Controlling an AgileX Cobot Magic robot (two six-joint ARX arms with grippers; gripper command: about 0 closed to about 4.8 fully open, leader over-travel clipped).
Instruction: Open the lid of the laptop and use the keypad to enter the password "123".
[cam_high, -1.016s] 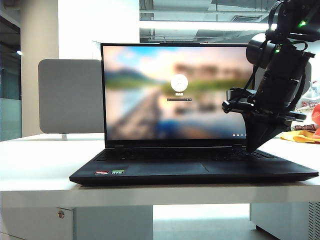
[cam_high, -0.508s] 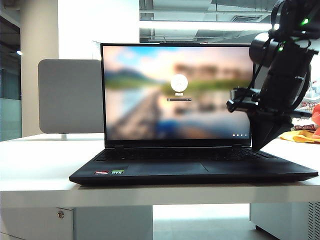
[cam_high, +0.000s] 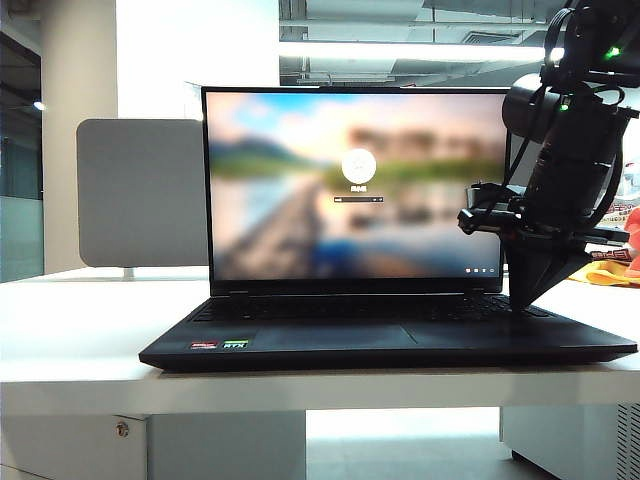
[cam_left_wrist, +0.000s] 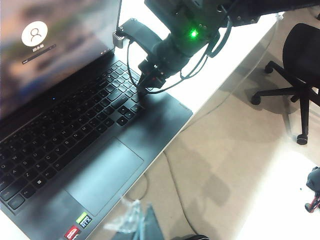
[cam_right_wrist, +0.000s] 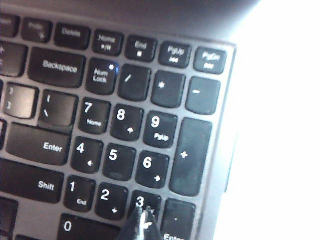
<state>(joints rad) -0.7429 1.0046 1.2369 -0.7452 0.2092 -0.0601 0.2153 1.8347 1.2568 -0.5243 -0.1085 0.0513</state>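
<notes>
Laptop (cam_high: 385, 335), one, sits open on the white desk (cam_high: 80, 340), front edge near the desk's front edge. Lid (cam_high: 355, 185) upright, screen lit with a blurred login picture and one round user icon. Keypad (cam_right_wrist: 125, 160) at the keyboard's right end; digits 0 through 9 readable in the right wrist view, Num Lock light on. Two stickers on the palm rest, one red (cam_high: 203, 345), one green (cam_high: 235, 344). One touchpad (cam_left_wrist: 104, 175).

Around it: one grey desk divider (cam_high: 140, 190) behind the lid's left side; one black office chair (cam_left_wrist: 295, 75) on the floor beside the desk.

Right gripper (cam_right_wrist: 144, 225), fingers pressed together into one point, tip down on the 3 key. Its arm comes down steeply over the laptop's right side, green lamp lit, partly covering the screen's right edge.

Left gripper (cam_left_wrist: 135, 222) hangs off the desk's front, over the floor; only a blurred sliver shows, it is shut, holding nothing.
</notes>
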